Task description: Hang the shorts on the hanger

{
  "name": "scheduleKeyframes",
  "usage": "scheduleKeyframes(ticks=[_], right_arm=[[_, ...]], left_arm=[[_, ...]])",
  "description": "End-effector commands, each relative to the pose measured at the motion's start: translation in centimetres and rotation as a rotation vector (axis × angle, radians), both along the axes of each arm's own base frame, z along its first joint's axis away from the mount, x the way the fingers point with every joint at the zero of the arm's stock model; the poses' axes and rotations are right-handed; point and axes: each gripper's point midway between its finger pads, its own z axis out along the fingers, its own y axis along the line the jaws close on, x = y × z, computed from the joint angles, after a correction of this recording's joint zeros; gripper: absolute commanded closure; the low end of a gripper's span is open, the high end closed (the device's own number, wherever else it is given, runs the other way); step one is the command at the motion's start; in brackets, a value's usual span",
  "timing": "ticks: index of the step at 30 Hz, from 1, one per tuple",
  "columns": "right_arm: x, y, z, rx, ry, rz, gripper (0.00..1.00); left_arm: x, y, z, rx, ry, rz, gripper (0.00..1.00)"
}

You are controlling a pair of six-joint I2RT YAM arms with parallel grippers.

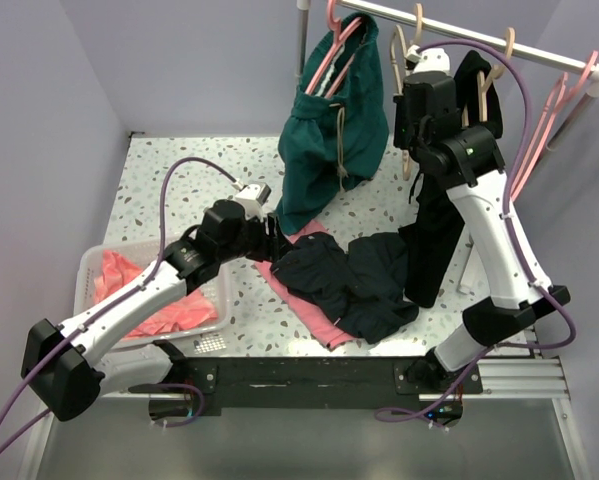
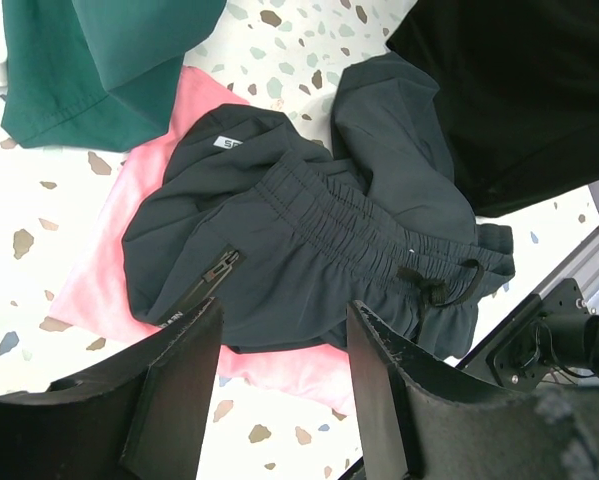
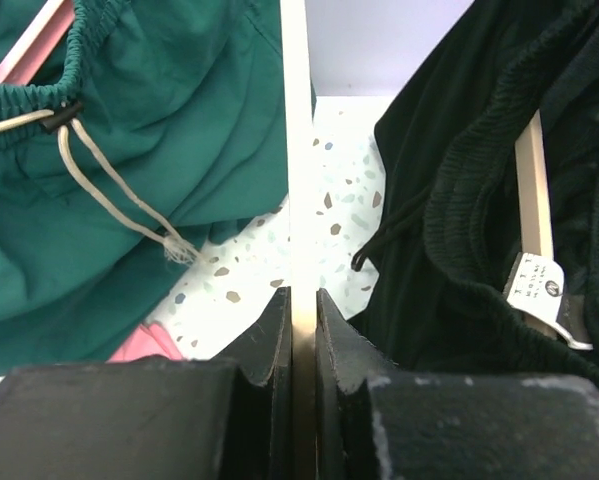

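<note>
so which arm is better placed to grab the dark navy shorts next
Left: the left gripper hangs open just above the dark navy fabric shorts, while the right gripper is shut on the thin beige clothes hanger.

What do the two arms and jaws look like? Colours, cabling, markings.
Both the left arm and right arm have white link shells, black joints and black bases. A purple cable loops loosely along each. The right arm shows a small green light near its wrist. Both pairs of jaws are black, flat-faced, with rough edges.
</note>
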Motion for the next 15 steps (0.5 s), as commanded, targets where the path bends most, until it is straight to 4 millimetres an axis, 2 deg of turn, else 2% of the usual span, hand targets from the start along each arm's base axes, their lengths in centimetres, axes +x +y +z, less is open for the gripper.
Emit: scheduleKeyframes(ticks=[1, 9, 15], right_arm=[[-1.0, -0.1, 3.8, 0.016, -0.125, 0.059, 1.00], [-1.7, -0.7, 5.7, 0.028, -0.208, 0.062, 1.00], [-2.6, -0.3, 5.2, 0.066, -0.185, 0.090, 1.00]], left_arm=[[0.6, -1.0, 2.2, -0.037, -0.051, -0.028, 0.43], [0.6, -1.1, 1.9, -0.039, -0.044, -0.028, 0.43], [0.5, -1.1, 1.7, -0.039, -0.040, -0.031, 0.42]])
